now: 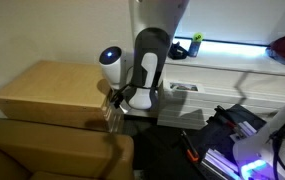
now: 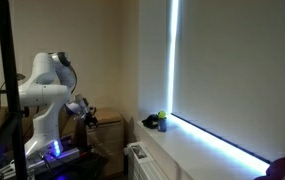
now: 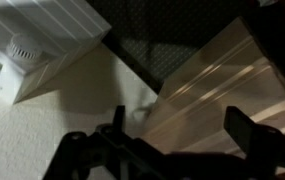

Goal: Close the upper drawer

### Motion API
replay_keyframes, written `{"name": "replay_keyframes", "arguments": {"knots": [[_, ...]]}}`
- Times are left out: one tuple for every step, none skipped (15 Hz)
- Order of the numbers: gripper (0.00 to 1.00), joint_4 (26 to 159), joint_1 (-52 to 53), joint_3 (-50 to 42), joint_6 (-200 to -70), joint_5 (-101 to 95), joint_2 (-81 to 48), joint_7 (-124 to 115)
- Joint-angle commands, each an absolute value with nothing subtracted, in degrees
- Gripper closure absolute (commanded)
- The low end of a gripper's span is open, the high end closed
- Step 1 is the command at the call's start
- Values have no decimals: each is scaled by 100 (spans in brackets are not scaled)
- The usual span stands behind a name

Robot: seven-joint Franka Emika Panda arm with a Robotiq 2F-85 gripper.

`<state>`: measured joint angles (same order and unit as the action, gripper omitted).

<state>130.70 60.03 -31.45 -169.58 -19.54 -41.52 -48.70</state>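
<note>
The light tan wooden cabinet [image 1: 47, 88] stands at the left in an exterior view, and only its flat top shows clearly. The upper drawer's colourful inside is not visible in any view. My gripper [image 1: 112, 104] hangs at the cabinet's front right corner, close to its upper edge; it also shows in an exterior view [image 2: 86, 114]. In the wrist view my gripper [image 3: 182, 132] is open and empty. Its two dark fingers frame pale stepped wooden edges [image 3: 214, 88] of the cabinet. I cannot tell whether the fingers touch the wood.
A long white ledge [image 1: 232, 55] runs under the lit window, with a small green object [image 1: 179, 47] on it. A brown padded block [image 1: 52, 150] sits in the foreground below the cabinet. Dark equipment with a blue glow [image 1: 237, 140] stands by the robot's base.
</note>
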Motion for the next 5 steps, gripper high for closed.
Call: {"name": "replay_keyframes", "arguments": {"knots": [[0, 13452, 6950, -4480, -16947, -1990, -4297, -5192], [0, 13623, 6567, -4224, -16478, -1855, -4010, -4777], [0, 13757, 6479, -4258, -16314, -1738, -3927, -4651], [0, 13430, 6782, -4328, -16563, -1699, -4259, -4873], [0, 13534, 6681, -4341, -16471, -1653, -4244, -4775]]}}
